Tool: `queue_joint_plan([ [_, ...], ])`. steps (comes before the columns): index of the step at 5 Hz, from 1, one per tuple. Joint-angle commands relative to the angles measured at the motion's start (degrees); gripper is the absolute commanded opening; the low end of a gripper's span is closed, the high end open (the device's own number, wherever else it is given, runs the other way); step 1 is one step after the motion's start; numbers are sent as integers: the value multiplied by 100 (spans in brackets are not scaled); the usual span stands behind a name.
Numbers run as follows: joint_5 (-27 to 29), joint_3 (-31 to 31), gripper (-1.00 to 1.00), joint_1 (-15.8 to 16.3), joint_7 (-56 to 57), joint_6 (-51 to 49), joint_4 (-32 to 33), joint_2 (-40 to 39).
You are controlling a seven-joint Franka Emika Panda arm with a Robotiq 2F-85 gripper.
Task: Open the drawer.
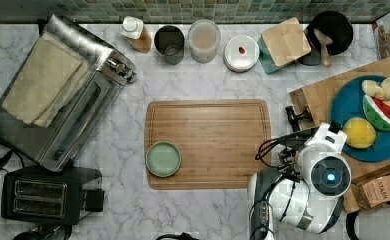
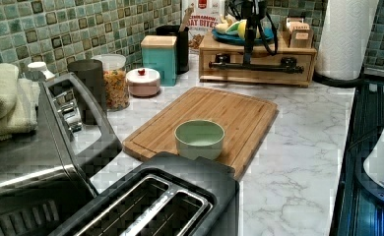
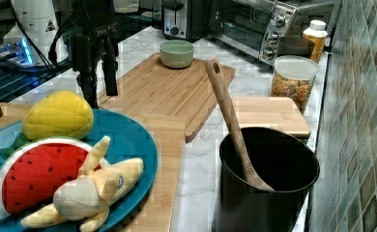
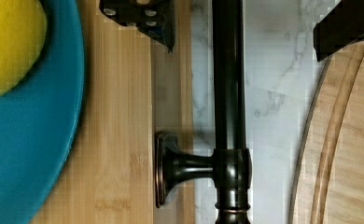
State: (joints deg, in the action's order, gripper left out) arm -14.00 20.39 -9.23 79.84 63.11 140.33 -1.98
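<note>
The drawer point(image 2: 259, 57) is the front of a light-wood box at the far end of the counter in the left view, and it looks shut. Its long black bar handle point(image 2: 273, 68) runs across the front. My gripper point(image 2: 249, 49) comes down from above onto the handle's middle. In the wrist view the handle point(image 4: 227, 93) lies between my two fingers point(image 4: 145, 18), which stand apart on either side without touching it. One handle mount point(image 4: 180, 163) shows against the drawer front point(image 4: 171, 93). The gripper point(image 3: 99, 89) hangs open beside the box in the right view.
A blue plate point(image 1: 348, 107) with toy fruit sits on top of the box. A bamboo cutting board point(image 1: 208, 142) with a green bowl point(image 1: 163, 159) lies just in front of the drawer. Jars, a black utensil pot point(image 3: 264, 179), a toaster oven point(image 1: 58, 95) and a toaster point(image 1: 38, 197) line the counter.
</note>
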Motion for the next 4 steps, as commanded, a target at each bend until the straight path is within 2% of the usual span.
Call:
queue_joint_plan([
  [1, 690, -40, 100, -96, 325, 906, 42, -720],
  [2, 633, 15, 100, -18, 114, 872, 185, -671],
  [3, 30, 228, 100, 260, -688, 816, 350, -525],
  [4, 258, 118, 100, 215, -384, 894, 281, -784],
])
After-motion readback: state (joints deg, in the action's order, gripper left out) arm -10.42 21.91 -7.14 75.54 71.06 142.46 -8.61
